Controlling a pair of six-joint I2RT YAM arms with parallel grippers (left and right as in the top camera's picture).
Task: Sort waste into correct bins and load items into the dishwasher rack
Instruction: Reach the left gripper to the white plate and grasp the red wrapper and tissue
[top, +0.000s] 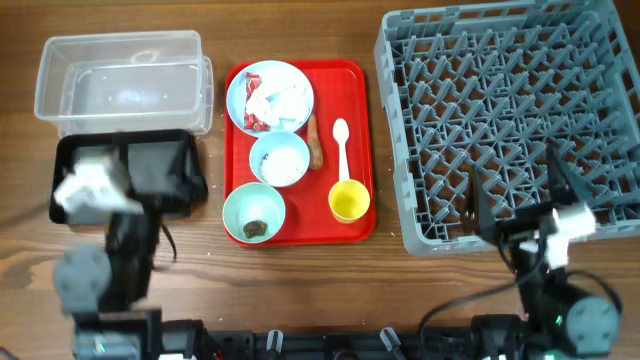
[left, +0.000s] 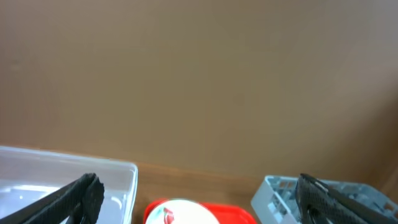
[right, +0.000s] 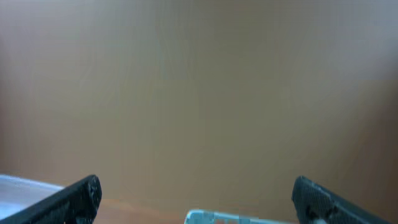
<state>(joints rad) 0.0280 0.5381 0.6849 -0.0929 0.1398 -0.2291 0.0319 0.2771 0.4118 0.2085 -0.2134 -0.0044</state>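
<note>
Four dishes, a spoon and their scraps sit on the red serving tray (top: 345, 90) at the middle of the surface, with the dishwasher rack (top: 400, 150) at 3 o'clock of it, the clear tub (top: 120, 50) at 10 o'clock and the black tray (top: 165, 170) at 9 o'clock. The crumpled paper (top: 285, 98) and red wrapper (top: 255, 120) on the pale blue plate (top: 233, 100), at the tray's 11 o'clock, look featherlight and springy, so a pinch on a raised fold should do. The rice grains (top: 282, 162) in the light blue bowl (top: 254, 150) are too loose to pinch; tipping the bowl by its rim seems wiser. The sausage stick (top: 314, 142) probably wants a gentle hold across its middle. The dark lump (top: 256, 229) lies in the mint bowl (top: 240, 205) at 7 o'clock. The yellow cup (top: 349, 200) at 5 o'clock and the white spoon (top: 341, 145) look stiff, smooth and likely slippery. The left end effector (left: 198, 186) hangs over the black tray with fingers wide apart and empty. The right end effector (right: 196, 186), at the rack's 6 o'clock edge, is likewise spread and holds nothing.
</note>
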